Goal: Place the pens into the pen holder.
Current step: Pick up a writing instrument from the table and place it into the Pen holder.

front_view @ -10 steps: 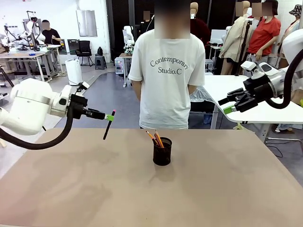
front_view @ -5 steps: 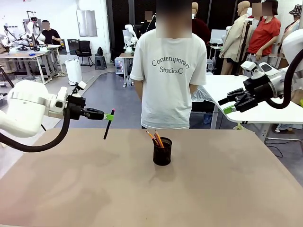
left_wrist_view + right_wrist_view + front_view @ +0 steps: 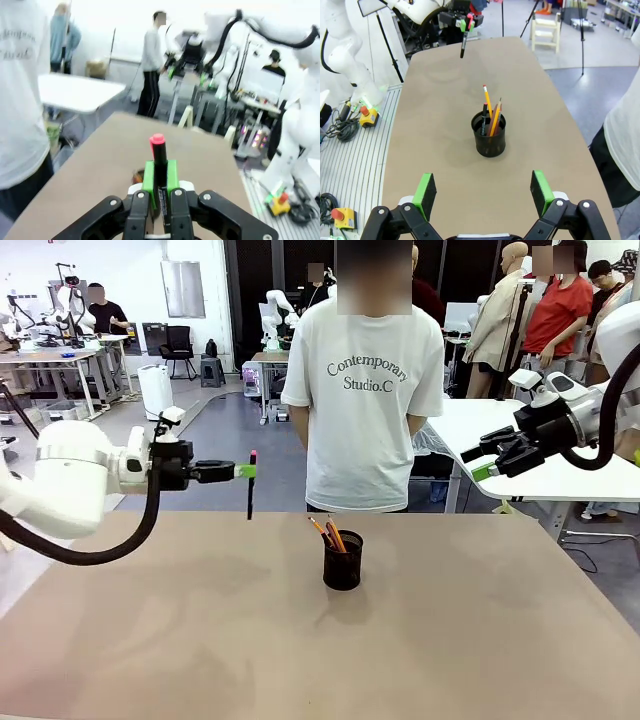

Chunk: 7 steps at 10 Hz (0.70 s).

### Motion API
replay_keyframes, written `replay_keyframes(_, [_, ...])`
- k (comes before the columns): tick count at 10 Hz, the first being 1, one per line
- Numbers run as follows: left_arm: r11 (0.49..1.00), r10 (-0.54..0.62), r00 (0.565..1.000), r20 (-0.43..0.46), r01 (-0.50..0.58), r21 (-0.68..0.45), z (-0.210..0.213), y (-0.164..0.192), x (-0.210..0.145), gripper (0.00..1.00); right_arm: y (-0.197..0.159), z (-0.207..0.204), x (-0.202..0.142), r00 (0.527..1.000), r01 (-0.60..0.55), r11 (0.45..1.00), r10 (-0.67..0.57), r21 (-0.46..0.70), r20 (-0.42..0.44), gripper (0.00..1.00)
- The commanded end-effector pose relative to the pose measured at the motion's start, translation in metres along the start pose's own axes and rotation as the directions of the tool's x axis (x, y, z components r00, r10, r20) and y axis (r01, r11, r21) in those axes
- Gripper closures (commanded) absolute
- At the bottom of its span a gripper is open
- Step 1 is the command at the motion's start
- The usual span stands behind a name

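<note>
Front view: left hand [image 3: 246, 471] — clenched on one black pen [image 3: 251, 485] hanging upright, left of centre; pen holder [image 3: 343, 560] at centre holds two pencils and a pen [image 3: 328, 533]; right hand [image 3: 478, 464] released.

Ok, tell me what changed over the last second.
The left gripper, shut on the black pen with red ends, carried it toward the black wire-mesh pen holder and turned it from tilted to nearly upright. The open right gripper, the holder and the pencils inside stayed put.
</note>
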<state>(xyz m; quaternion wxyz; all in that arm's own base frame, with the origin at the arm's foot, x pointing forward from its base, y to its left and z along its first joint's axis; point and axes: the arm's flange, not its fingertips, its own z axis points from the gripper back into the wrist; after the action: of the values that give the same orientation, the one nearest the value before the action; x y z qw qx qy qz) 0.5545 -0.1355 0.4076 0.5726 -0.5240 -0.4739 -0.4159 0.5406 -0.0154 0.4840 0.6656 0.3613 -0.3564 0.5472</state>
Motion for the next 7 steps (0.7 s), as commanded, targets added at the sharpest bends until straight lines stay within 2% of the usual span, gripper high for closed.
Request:
replay_keyframes(1, [0.995, -0.042, 0.991, 0.126, 0.053, -0.086, -0.019, 0.001, -0.005, 1.0, 0.001, 0.001, 0.001, 1.0, -0.002, 1.0, 0.002, 0.001, 0.003, 0.0])
replay_keyframes(2, [0.986, -0.087, 0.984, 0.159, 0.108, -0.13, -0.031, 0.001, -0.006, 1.0, 0.001, 0.001, 0.001, 1.0, -0.002, 1.0, 0.002, 0.001, 0.003, 0.0])
replay_keyframes(7, [0.944, -0.205, 0.942, 0.266, 0.262, -0.2, -0.088, 0.0, -0.025, 1.0, 0.001, 0.001, 0.001, 1.0, -0.002, 1.0, 0.002, 0.001, 0.003, 0.0])
